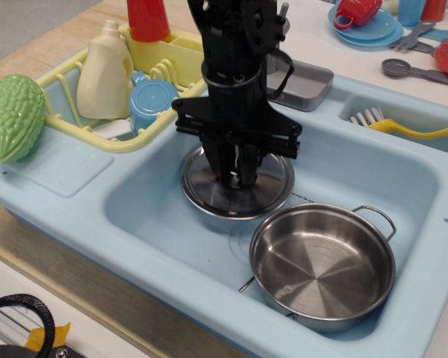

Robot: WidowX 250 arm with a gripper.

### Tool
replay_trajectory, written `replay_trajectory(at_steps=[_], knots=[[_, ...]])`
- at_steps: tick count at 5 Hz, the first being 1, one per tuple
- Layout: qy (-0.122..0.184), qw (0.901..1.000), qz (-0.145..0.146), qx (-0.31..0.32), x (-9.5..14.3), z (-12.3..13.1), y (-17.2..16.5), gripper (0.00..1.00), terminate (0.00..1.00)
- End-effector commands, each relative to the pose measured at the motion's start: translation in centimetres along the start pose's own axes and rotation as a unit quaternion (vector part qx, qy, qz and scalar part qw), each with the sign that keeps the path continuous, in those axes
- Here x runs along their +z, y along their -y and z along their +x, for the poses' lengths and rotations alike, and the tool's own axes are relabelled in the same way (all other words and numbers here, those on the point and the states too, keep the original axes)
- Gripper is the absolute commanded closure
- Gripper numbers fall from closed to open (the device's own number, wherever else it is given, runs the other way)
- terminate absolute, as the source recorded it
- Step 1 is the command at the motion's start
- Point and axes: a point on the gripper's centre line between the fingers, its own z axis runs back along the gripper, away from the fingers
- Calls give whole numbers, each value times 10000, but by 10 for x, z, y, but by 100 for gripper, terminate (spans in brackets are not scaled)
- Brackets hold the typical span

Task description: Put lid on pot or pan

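1. While the black gripper (239, 173) points straight down into the pale blue sink (403, 160), its fingers are clamped together on the knob at the centre of the lid (209, 190).
2. The lid is a round, flat, shiny steel disc; it sits level under the gripper, and its shadow on the sink floor suggests that it is raised off the floor, though this is not certain.
3. The lid is in the middle of the basin, toward the basin's left half.
4. The pot (322, 266) stands upright and open on the sink floor, in the basin's near right corner.
5. The pot is shallow and shiny, with a thin wire loop handle showing on its far right side and another at its near left.
6. The lid is just beside the pot, to the pot's far left; its near edge comes close to the pot's rim, and I cannot tell whether they touch.
7. A yellow dish rack (145, 127) sits at the counter's far left, holding a cream bottle (104, 74) and a blue cup (151, 103).
8. A green bumpy gourd (13, 115) lies at the counter's left edge.
9. A yellow brush (403, 128) lies in the small tray at the sink's far right.
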Motion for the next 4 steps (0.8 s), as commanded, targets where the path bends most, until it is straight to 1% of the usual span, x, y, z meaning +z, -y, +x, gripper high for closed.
replay_trajectory(at_steps=[1, 2, 3, 4], knots=[[549, 9984, 89, 84, 41, 7, 7, 100, 0], [655, 9978, 60, 69, 60, -1, 20, 100, 0], [507, 9987, -61, 63, 60, -16, 33, 100, 0], [296, 9990, -305, 133, 53, -42, 49, 100, 0]])
